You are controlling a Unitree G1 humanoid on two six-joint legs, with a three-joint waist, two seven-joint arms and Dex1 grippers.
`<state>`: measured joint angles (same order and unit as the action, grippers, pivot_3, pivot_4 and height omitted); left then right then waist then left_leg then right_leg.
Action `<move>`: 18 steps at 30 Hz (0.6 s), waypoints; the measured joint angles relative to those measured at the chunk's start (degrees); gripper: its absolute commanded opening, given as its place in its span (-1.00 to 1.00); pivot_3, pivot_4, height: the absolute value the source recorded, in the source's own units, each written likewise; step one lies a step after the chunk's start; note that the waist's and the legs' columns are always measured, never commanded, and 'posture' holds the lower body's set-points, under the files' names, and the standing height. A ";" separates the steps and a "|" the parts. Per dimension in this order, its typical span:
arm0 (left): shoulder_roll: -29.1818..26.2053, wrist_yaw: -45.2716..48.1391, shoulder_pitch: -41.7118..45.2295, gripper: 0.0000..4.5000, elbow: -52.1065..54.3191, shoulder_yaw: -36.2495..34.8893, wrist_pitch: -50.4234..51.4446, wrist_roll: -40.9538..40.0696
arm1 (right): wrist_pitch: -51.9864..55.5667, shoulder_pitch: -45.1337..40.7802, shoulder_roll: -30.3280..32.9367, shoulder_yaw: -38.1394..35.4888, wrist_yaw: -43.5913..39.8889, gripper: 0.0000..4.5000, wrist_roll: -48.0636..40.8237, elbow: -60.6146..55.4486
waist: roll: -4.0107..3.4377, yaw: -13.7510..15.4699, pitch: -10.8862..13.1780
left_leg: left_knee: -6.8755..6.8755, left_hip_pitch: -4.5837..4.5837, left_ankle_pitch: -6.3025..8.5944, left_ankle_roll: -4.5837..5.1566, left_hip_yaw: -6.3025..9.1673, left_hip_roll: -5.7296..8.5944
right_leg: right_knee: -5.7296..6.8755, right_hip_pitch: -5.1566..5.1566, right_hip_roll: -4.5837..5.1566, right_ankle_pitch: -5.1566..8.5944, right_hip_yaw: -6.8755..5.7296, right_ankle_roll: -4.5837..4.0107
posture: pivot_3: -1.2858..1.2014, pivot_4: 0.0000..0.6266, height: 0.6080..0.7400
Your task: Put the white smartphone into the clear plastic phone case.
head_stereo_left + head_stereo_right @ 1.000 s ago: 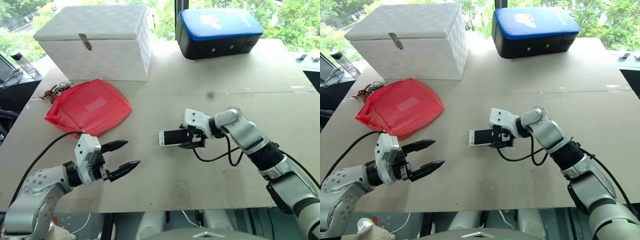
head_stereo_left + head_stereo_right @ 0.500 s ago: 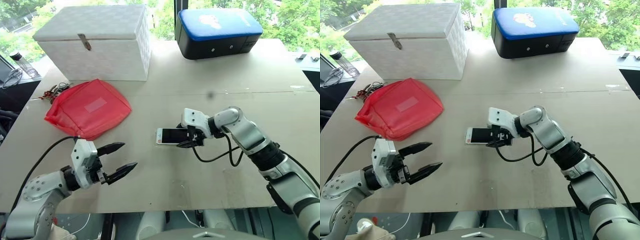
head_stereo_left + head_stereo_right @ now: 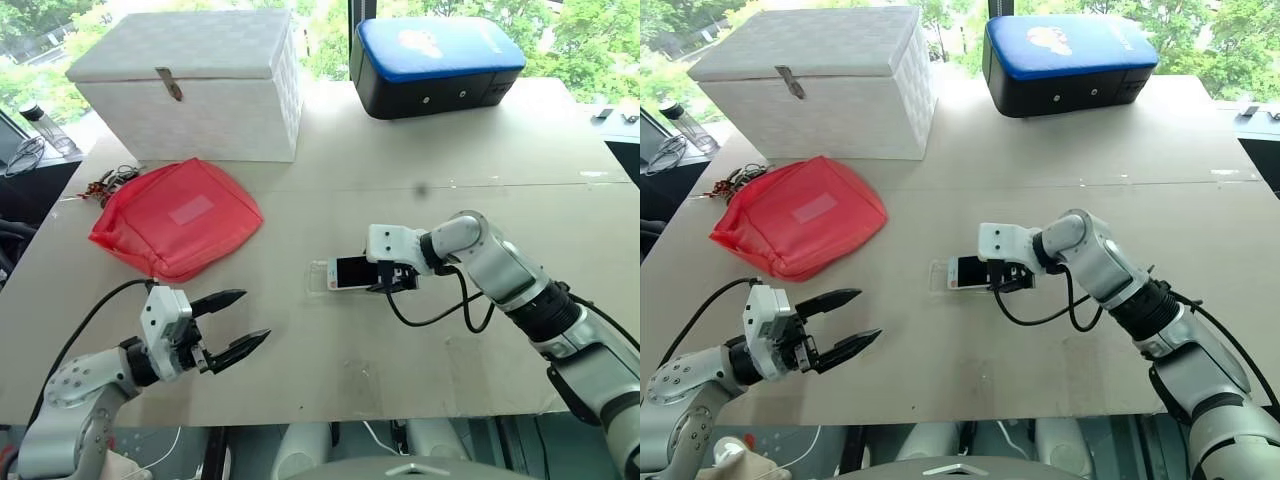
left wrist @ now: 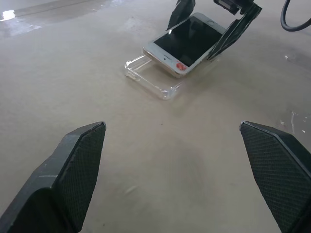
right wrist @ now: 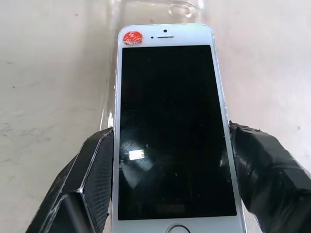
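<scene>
Clear case (image 4: 148, 76) lay thin and flexy on the table (image 3: 300, 340); right gripper (image 3: 385, 275) pinched the slick, stiff phone (image 3: 352, 271) by its long edges, half over it; left gripper (image 3: 232, 324) gaped wide nearby.

Table (image 3: 500, 160) bears box (image 3: 190, 85), pouch (image 3: 178, 216), case (image 3: 320, 276).

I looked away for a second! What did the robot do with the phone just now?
The right gripper, shut on the white smartphone, pulled it back toward its own side, so the far end of the clear plastic phone case now lies bare. The open left gripper sank a little toward the table's near edge. The red pouch and white box stayed put.
</scene>
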<state>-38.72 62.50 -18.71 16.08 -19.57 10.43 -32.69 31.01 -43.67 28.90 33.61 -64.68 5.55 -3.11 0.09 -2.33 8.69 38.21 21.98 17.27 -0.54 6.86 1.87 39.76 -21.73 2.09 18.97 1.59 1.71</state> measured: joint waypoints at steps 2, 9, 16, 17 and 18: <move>0.19 0.48 -0.60 1.00 -0.98 0.00 -0.89 0.18 | -0.14 0.09 0.59 0.71 -0.36 0.31 0.67 -0.90 | 0.00 0.00 0.00 | 0.00 0.00 0.00 0.00 0.00 0.00 | 0.00 0.00 0.00 0.00 0.00 0.00 | 0.03 -0.52 1.00; 0.96 1.09 -0.60 1.00 -2.15 0.10 -2.39 1.10 | -1.99 0.05 1.29 1.26 -1.26 0.31 1.99 -1.46 | 0.01 0.07 0.00 | 0.00 -0.01 0.00 0.00 0.00 0.00 | 0.00 0.01 0.01 0.00 0.00 0.00 | 0.03 -0.52 1.00; 2.00 1.45 -0.66 1.00 -3.41 1.18 -3.84 1.72 | 4.21 -0.22 -3.20 -3.60 -0.98 0.31 -3.78 0.08 | 0.00 -0.04 0.00 | 0.00 0.01 0.00 0.00 0.01 0.00 | 0.01 -0.01 0.00 0.00 0.00 0.00 | 0.03 -0.52 1.00; 2.01 1.48 -0.71 1.00 -3.58 1.18 -3.95 1.75 | 5.13 -0.44 -3.11 -4.41 -1.20 0.31 -4.53 -0.36 | -0.01 -0.01 0.01 | 0.00 0.01 0.00 0.00 0.01 0.00 | 0.00 -0.01 0.01 0.00 0.00 0.00 | 0.03 -0.52 1.00; 2.01 1.49 -0.72 1.00 -3.91 1.17 -4.11 1.77 | 5.90 -0.72 -2.87 -5.30 -1.31 0.31 -5.34 -0.87 | -0.01 0.01 0.01 | 0.00 0.01 0.00 0.00 0.01 0.00 | 0.00 0.00 0.01 0.00 -0.01 0.00 | 0.03 -0.52 1.00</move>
<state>-36.70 63.99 -19.44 12.17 -18.40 6.32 -30.92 36.91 -44.39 26.03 28.31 -65.98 0.21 -3.99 0.08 -2.32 8.70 38.21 21.98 17.27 -0.54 6.87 1.87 39.77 -21.74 2.10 18.97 1.59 1.71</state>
